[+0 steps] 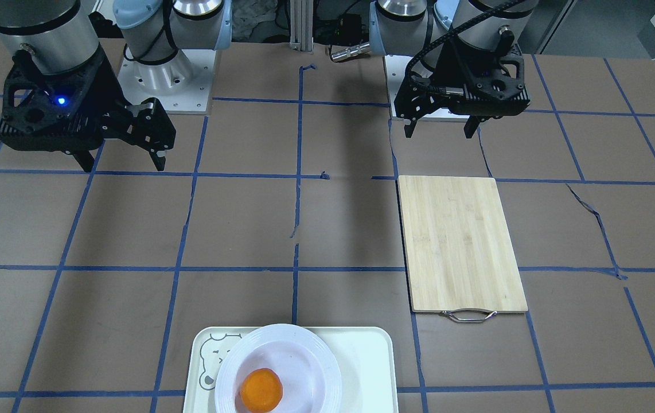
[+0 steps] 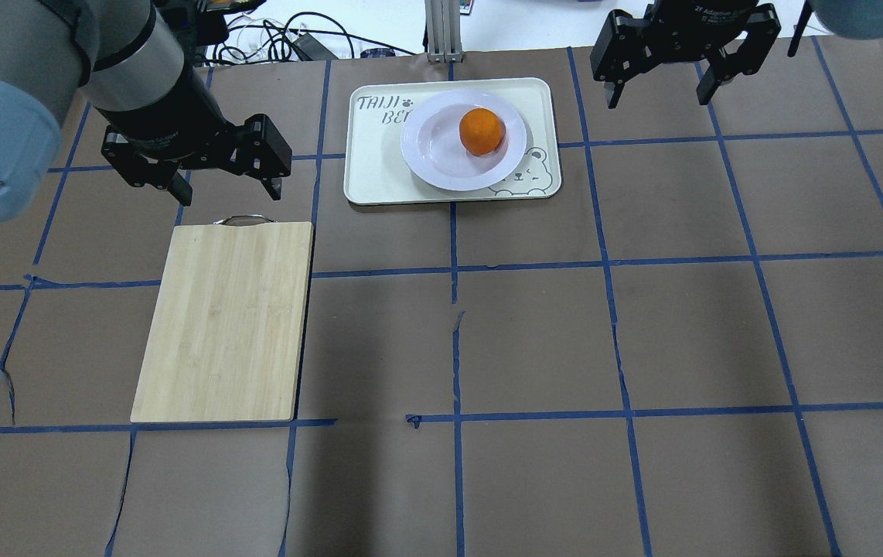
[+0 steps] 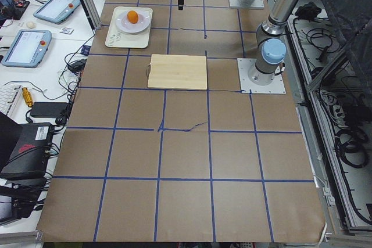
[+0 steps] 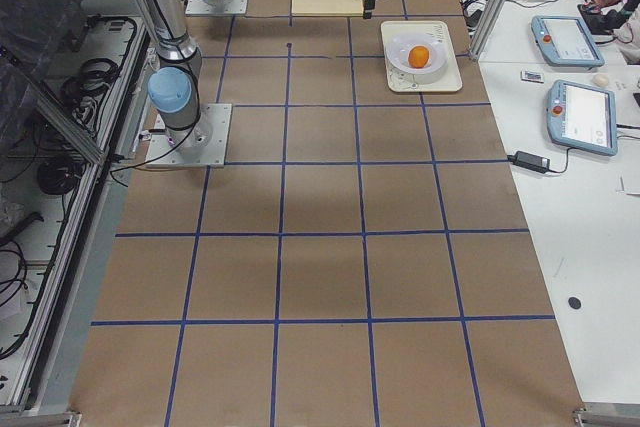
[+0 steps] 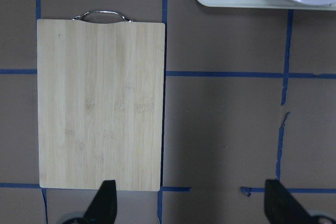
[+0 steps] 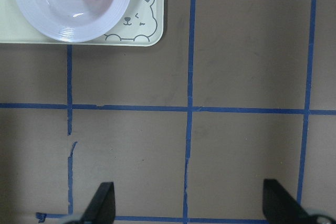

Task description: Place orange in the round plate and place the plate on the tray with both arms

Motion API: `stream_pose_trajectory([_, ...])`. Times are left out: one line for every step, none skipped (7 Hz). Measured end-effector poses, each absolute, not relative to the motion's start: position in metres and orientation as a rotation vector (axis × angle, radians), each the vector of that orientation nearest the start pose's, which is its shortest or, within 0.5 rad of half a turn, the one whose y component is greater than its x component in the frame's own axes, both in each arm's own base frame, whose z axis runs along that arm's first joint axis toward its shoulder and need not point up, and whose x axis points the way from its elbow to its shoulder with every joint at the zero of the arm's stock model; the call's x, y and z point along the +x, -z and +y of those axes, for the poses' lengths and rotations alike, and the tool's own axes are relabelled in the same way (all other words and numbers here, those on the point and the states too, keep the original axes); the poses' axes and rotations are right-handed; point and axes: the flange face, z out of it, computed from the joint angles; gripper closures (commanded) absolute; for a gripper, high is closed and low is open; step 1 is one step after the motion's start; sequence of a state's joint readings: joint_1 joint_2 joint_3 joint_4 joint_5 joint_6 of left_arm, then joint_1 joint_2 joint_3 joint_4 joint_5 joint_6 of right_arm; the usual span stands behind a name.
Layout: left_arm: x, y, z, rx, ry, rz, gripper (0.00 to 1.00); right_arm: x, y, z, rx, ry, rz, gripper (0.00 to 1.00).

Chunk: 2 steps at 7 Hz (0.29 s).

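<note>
The orange (image 2: 482, 131) sits in the sunken centre of the round plate (image 2: 435, 158), slightly toward the robot's right. The plate rests on the tray (image 2: 376, 174); it covers part of the bear face at 1 corner and leaves a bare strip of tray on the robot's left. The tray lies at the table's far edge, about mid-width; open brown table (image 2: 534, 340) lies between it and the robot. A bamboo cutting board (image 2: 225, 321) lies flat to the tray's left, apart from it, with its metal handle pointing away from the robot.

The 2 grippers hang high, fingers pointing down, touching nothing. The left gripper (image 2: 229, 192) is near the board, jaws spread wide and empty; the right gripper (image 2: 656, 99) is off the tray's right end, equally spread and empty.

The overhead view puts the left gripper past the handle, while the front-facing view puts it on the robot's side, so its exact spot cannot be told. The front-facing view crops the tray's edge; the overhead view shows lettering on it.
</note>
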State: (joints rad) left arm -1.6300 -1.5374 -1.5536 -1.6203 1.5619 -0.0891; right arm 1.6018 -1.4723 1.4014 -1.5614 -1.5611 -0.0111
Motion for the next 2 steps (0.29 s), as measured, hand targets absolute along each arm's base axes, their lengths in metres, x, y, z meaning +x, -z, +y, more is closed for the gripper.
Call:
stream_pose_trajectory([-0.1622,-0.5083,-0.4678,-0.047,-0.011,3.150,0.00,0.1515,-0.5174,-0.5321,-0.084,0.084,3.130,0.00])
stream_pose_trajectory([-0.1620,-0.5078,-0.4673,-0.048,-0.017,3.150,0.00,0.1512,-0.5160,-0.5314,-0.090,0.077,3.131,0.00])
